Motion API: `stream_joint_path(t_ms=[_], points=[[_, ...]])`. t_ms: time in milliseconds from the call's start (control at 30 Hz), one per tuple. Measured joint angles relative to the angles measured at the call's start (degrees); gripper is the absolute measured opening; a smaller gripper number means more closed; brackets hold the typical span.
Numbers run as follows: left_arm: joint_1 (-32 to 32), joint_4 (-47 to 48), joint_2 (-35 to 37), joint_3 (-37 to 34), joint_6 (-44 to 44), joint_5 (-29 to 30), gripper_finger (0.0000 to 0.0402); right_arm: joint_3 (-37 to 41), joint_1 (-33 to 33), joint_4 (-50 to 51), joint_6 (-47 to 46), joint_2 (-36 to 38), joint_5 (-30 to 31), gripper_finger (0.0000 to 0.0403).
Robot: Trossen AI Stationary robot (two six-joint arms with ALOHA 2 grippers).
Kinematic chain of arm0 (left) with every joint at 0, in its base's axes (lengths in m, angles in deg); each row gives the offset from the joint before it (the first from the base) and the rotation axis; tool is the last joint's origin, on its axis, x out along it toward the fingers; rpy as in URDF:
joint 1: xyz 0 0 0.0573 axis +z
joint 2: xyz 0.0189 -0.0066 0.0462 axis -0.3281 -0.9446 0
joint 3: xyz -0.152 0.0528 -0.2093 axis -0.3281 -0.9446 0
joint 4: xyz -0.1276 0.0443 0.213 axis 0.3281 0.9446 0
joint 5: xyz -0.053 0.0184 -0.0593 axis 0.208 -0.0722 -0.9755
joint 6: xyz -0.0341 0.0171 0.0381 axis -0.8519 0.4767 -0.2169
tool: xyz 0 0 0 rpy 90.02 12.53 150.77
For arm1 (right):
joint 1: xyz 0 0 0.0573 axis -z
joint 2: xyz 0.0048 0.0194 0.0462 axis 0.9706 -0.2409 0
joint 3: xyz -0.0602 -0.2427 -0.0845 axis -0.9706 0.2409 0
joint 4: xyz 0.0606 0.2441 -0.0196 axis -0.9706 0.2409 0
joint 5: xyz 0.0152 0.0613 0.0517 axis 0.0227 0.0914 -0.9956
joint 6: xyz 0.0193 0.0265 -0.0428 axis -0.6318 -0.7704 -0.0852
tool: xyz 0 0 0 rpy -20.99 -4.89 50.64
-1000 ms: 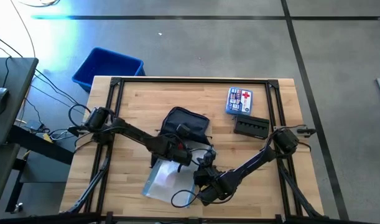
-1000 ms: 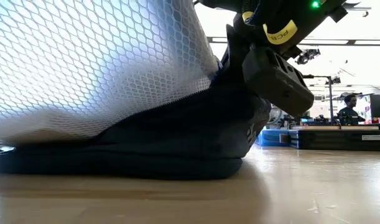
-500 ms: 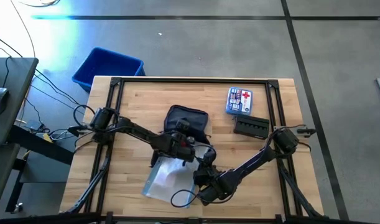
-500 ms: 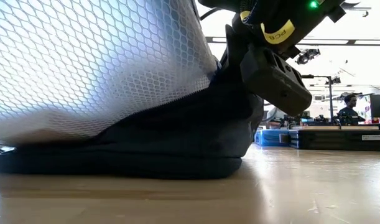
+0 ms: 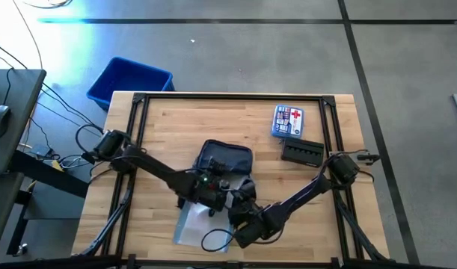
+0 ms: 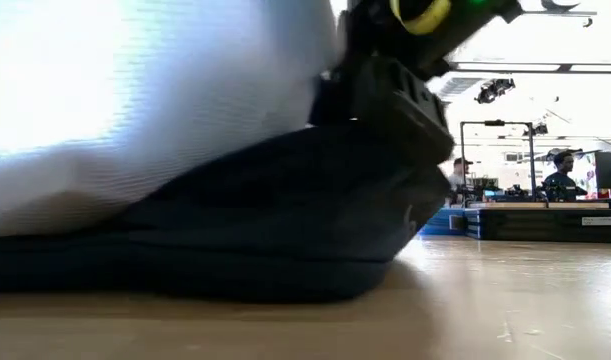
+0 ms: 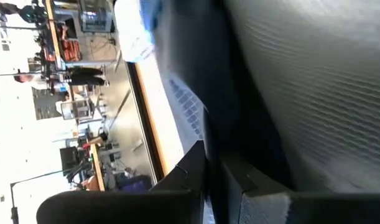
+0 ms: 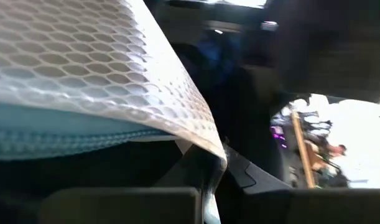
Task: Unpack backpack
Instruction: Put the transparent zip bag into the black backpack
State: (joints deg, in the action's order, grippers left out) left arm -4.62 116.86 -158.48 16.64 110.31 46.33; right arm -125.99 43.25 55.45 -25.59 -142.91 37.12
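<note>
Backpack [image 5: 227, 158] sits mid-table, well apart from the first-aid kit [image 5: 289, 120]. Soft, floppy, prob light; best held at the rim fabric. Left gripper [image 5: 213, 188] pinched on backpack edge, right gripper [image 5: 247, 217] clamped on mesh pouch [image 8: 84, 81].

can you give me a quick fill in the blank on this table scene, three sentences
1. The first aid kit lies on the table beside a flat ____ case.
2. On the floor past the table's corner stands a ____ bin.
3. The left gripper is shut at the edge of the navy ____.

Missing words: black; blue; backpack
</note>
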Motion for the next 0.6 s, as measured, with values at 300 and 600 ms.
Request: stream_joint_path(t_ms=[300,600], points=[[-2.43,0.05,3.96,0.0,-4.32,-0.16,0.0,0.0,3.4,-13.66,10.47,0.0,-9.28,0.0],[-6.99,1.02,4.94,0.0,-8.57,-3.63,0.0,0.02,4.6,-18.82,18.38,-0.04,-7.81,0.0]])
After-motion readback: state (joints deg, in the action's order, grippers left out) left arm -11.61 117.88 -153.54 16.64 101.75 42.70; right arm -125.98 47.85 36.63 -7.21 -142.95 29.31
